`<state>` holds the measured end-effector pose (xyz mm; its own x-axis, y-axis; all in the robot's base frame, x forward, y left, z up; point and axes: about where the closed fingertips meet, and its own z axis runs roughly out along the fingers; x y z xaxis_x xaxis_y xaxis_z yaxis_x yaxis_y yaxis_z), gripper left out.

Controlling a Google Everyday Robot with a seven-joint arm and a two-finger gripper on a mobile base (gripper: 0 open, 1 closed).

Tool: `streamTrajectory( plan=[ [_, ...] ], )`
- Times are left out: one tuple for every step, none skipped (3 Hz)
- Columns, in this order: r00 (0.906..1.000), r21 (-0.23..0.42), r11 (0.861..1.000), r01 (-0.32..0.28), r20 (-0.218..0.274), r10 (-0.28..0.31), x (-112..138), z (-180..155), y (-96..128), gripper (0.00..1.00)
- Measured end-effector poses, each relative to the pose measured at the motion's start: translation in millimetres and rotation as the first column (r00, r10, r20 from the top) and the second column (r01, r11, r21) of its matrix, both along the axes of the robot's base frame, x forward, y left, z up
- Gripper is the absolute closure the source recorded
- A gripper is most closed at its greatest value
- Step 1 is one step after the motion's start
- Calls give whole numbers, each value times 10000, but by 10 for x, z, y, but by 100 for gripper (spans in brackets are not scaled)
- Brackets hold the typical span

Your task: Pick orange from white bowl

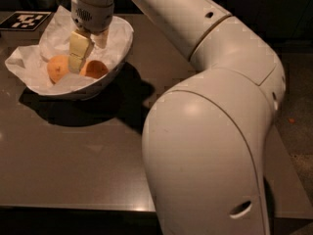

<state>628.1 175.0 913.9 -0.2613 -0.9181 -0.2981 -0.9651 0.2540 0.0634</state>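
The white bowl stands at the table's back left, lined with crumpled white paper. Two fruits lie in it: the deeper reddish orange on the right and a paler yellow-orange one on the left. My gripper reaches down into the bowl from above and is open. Its near cream finger stands between the two fruits, touching or nearly touching the orange's left side. The far finger is behind and above the orange. Nothing is held.
The bowl sits on a dark brown table. A black-and-white marker tag lies at the back left corner. My large white arm fills the right half of the view, over the table's right edge.
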Motion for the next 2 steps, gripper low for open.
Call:
streamTrajectory(
  plan=[
    [9996, -69, 9996, 271, -41, -271, 60, -52, -32, 18],
    [9990, -164, 9990, 424, -128, -426, 81, -113, -54, 36]
  ],
)
